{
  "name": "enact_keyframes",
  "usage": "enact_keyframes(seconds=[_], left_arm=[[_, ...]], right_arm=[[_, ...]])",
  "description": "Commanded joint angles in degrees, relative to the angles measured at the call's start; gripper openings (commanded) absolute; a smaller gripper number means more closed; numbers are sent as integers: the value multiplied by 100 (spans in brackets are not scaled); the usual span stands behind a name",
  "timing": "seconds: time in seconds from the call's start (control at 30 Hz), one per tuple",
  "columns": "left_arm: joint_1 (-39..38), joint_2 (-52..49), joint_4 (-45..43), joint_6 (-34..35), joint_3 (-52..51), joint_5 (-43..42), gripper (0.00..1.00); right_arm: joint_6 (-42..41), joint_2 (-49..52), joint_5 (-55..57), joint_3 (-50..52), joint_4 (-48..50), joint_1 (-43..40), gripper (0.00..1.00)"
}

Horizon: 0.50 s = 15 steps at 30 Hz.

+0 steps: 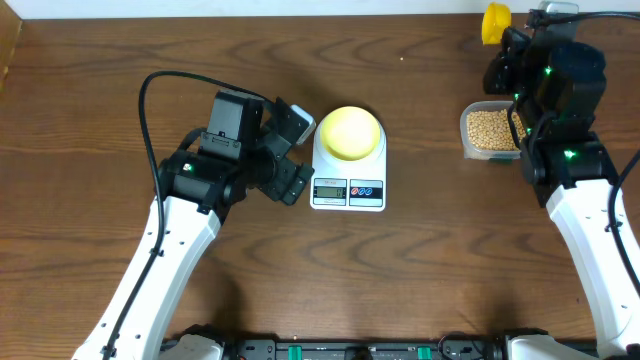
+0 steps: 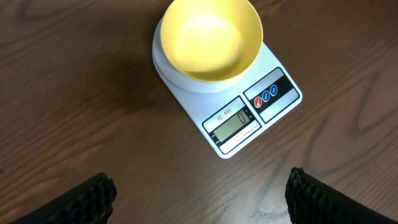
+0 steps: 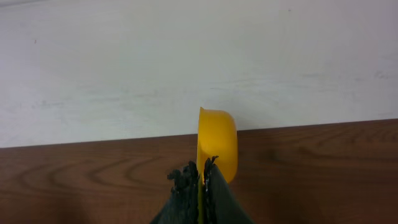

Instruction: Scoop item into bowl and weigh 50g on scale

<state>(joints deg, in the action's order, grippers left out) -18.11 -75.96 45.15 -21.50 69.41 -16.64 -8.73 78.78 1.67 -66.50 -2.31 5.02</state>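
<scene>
The beans (image 1: 488, 128) lie in the clear tub (image 1: 463, 130) at three o'clock from the scale (image 1: 348, 192), my right arm (image 1: 580, 190) covering its three-o'clock side. The bowl (image 1: 349, 132) sits empty on the scale's twelve-o'clock end; the display (image 2: 231, 126) shows digits too small to read. My right claw (image 3: 200, 173) is pinched tight on the yellow scoop (image 3: 219, 142), its handle hidden, contents unseen. My left claw (image 2: 200, 193) gapes wide, holding nothing, at the scale's nine o'clock, over the surface (image 2: 74, 93)
</scene>
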Motion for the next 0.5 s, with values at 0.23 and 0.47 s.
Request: enact_keyframes(seconds=[0.23,0.47], left_arm=[[2,37,4,-96,-85,-90,89],[2,37,7,-96,-85,-90,89]], right_arm=[[-42,7,-428,-101,57,33,1],[-199,9,-723,-608,-507,28,1]])
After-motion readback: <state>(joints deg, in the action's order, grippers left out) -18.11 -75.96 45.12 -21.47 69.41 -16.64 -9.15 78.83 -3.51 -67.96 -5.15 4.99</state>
